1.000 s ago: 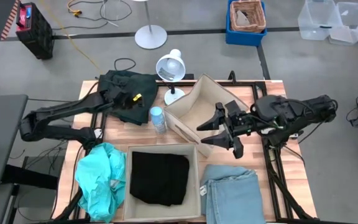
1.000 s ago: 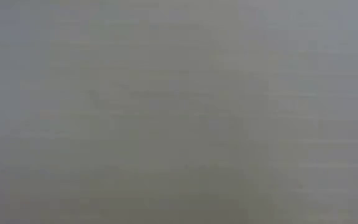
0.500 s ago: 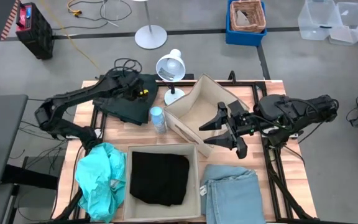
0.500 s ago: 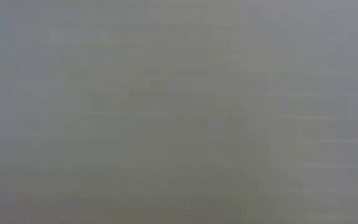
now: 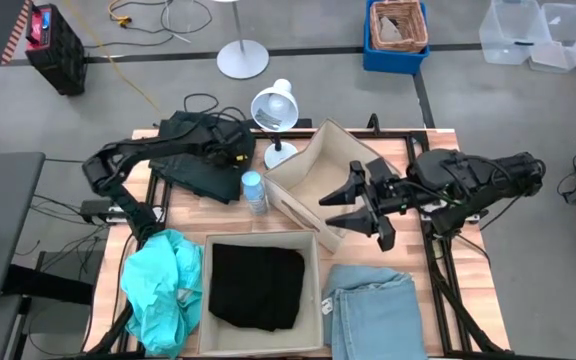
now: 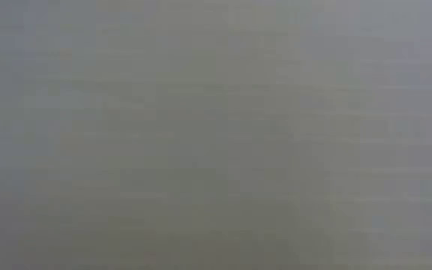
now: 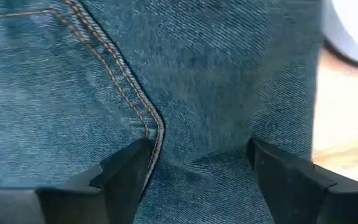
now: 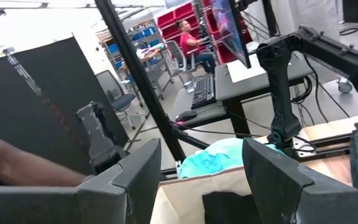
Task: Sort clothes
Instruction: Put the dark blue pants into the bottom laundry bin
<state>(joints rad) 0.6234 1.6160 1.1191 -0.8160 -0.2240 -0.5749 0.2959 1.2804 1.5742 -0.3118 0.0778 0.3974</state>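
Note:
The dark green garment (image 5: 203, 165) lies on the table's far left part. In the left wrist view its cloth (image 7: 104, 81) looks denim-like, with a stitched seam. My left gripper (image 5: 230, 152) is open over it, its fingers (image 7: 197, 155) pointing down at the cloth. The black garment (image 5: 258, 285) lies in a beige box (image 5: 206, 300) at the near edge. The turquoise garment (image 5: 160, 290) lies left of that box and the pale blue garment (image 5: 373, 310) right of it. My right gripper (image 5: 363, 205) is open and empty beside a tilted beige box (image 5: 308, 175). My left gripper comes at the dark green garment from above. Its two spread fingertips (image 7: 135, 163) stand on the top layer of cloth, one beside a stitched seam (image 7: 157, 127). A small crease shows between them. The garment lies flat on the table.
A white desk lamp (image 5: 275, 105) and a water bottle (image 5: 254, 190) stand between the dark green garment and the tilted box. The low view is fully covered by something grey. A person sits in the room behind, seen in the right wrist view (image 8: 188, 37).
My left arm has folded in from the table's left side. Its gripper has come down over the dark green garment. The garments have not moved.

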